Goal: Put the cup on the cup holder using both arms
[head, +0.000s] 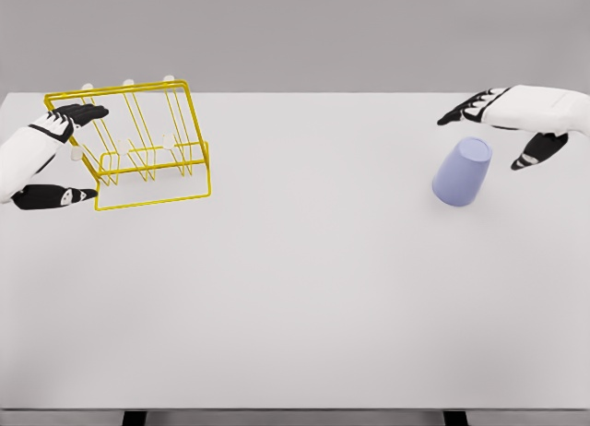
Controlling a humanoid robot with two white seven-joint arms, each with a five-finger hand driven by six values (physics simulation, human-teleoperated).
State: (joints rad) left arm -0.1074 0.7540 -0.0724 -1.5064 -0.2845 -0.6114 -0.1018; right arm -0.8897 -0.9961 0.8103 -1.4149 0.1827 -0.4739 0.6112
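A pale lavender cup (463,172) stands upside down on the white table (304,297) at the right. My right hand (502,131) hovers just behind and to the right of it, fingers spread, thumb near the cup's rim side, holding nothing. A yellow wire cup holder (143,149) with white-tipped pegs sits at the far left. My left hand (60,159) is at the holder's left end, fingers reaching over the top wire and thumb below by the base, spread around it without a clear grasp.
The table's far edge runs just behind the holder and the right hand. Its near edge shows at the bottom with dark legs beneath. A wide bare stretch of tabletop lies between holder and cup.
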